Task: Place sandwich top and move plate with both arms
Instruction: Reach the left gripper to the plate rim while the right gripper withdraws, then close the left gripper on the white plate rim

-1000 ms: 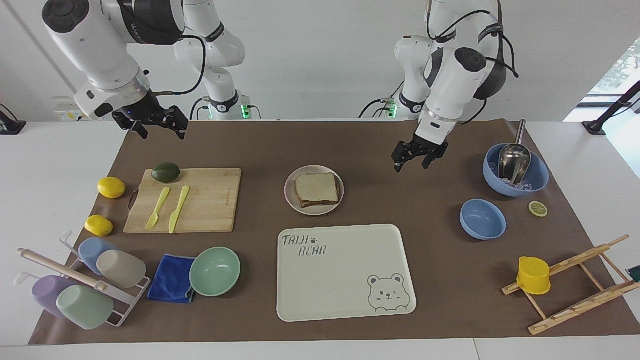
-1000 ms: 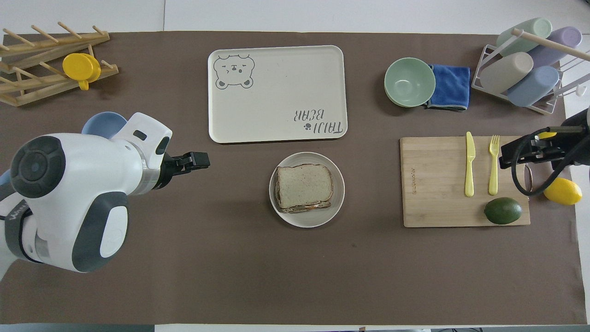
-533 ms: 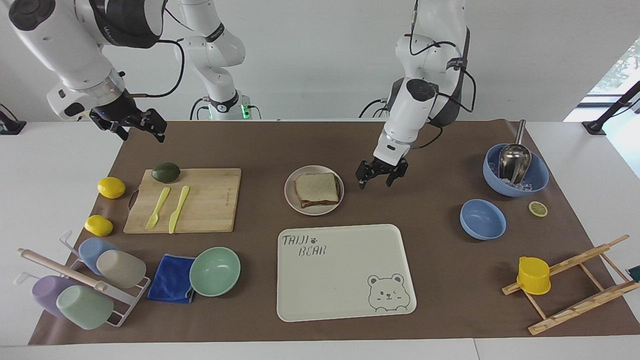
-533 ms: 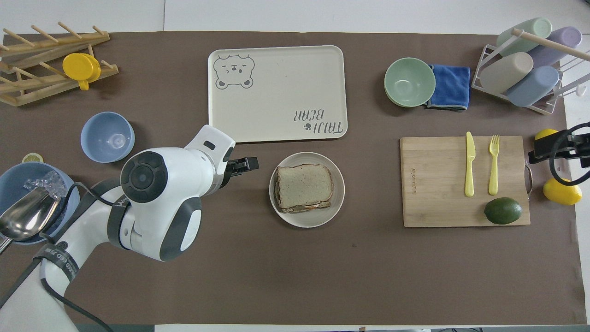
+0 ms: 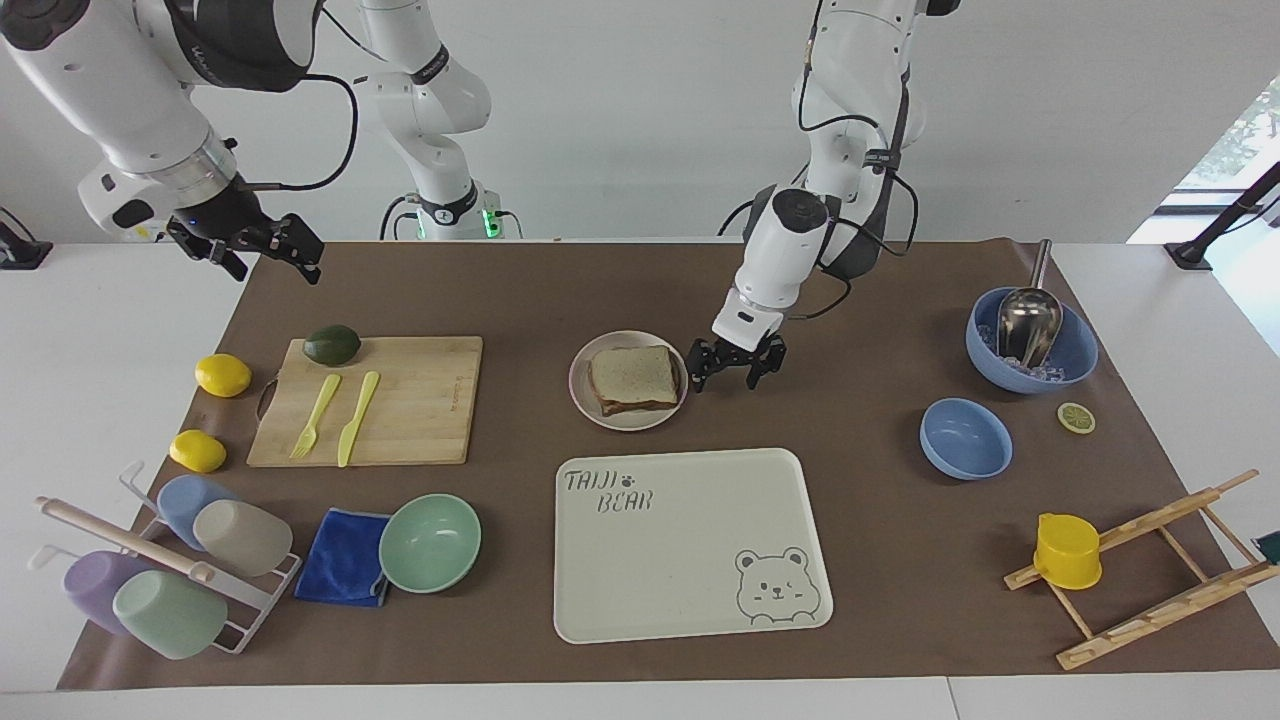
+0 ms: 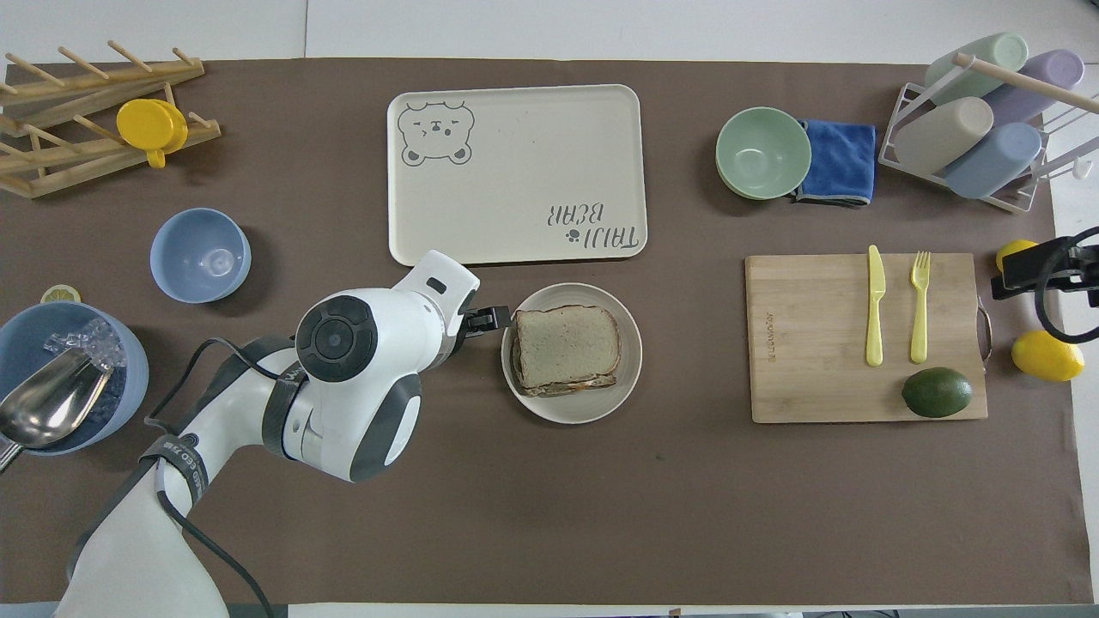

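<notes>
1. The sandwich top point(image 5: 632, 372) already lies squarely on the stack of bread on the plate point(image 5: 585, 400), so by the look of it the placing step is done. The plate sits on the brown mat in the middle of the table, just nearer to the robots than the long edge of the bear tray point(image 5: 690, 610).

2. What is left, as I judge it, is moving the plate with both arms; it is not yet lifted, and no gripper holds it.

3. The left gripper point(image 5: 734, 368) hangs low just beside the plate's rim on the side toward the left arm's end of the table, jaws apart and holding nothing. Whether a fingertip touches the rim I cannot tell.

4. The right gripper point(image 5: 252, 248) hovers over the corner of the mat at the right arm's end, high up at the lemon end of the cutting board point(image 5: 420, 400), jaws apart and empty, well apart from the plate.

5. Against a second ago: the left gripper has come down from over bare mat near the scoop bowl point(image 5: 1070, 350) to the plate's rim. The right gripper has drawn outward toward the mat's edge. Plate and sandwich have not shifted.
</notes>
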Tool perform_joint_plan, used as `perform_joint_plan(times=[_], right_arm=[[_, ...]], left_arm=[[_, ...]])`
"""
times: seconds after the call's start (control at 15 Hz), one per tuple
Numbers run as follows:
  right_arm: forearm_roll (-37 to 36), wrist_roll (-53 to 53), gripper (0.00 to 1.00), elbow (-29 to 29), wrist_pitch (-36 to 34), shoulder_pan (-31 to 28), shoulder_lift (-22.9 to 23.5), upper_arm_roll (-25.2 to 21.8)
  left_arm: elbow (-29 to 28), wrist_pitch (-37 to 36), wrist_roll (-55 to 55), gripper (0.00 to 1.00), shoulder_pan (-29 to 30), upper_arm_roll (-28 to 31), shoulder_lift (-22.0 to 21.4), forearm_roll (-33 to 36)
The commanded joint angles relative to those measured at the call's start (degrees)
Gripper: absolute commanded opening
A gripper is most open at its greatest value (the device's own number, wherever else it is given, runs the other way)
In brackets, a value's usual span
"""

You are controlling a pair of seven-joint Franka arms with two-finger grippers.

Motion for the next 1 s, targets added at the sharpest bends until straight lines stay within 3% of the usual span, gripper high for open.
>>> perform_joint_plan(times=[0.0,0.6,0.67,0.93], right_arm=[[1.00,-0.72,1.00,-0.79,0.08,-0.73,-0.58,0.22],[0.74,-1.15,1.00,-1.06,4.04,-0.47,-0.41,0.40],[0.74,-1.15,1.00,-1.06,4.04,-0.56,-0.41,0.40],[0.74,-1.15,1.00,-1.06,3.77,-0.56,-0.41,0.49]], left_arm=[[-1.50,1.36,0.61,0.91,-2.08,0.64,-0.24,-1.31],[-4.06,0.31,0.69,0.88,-3.76,0.38,-1.39,-4.65],[-3.97,0.31,0.69,0.84,-3.76,0.38,-1.39,-4.74],[-3.97,0.39,0.69,0.52,-4.64,0.38,-1.39,-4.74]])
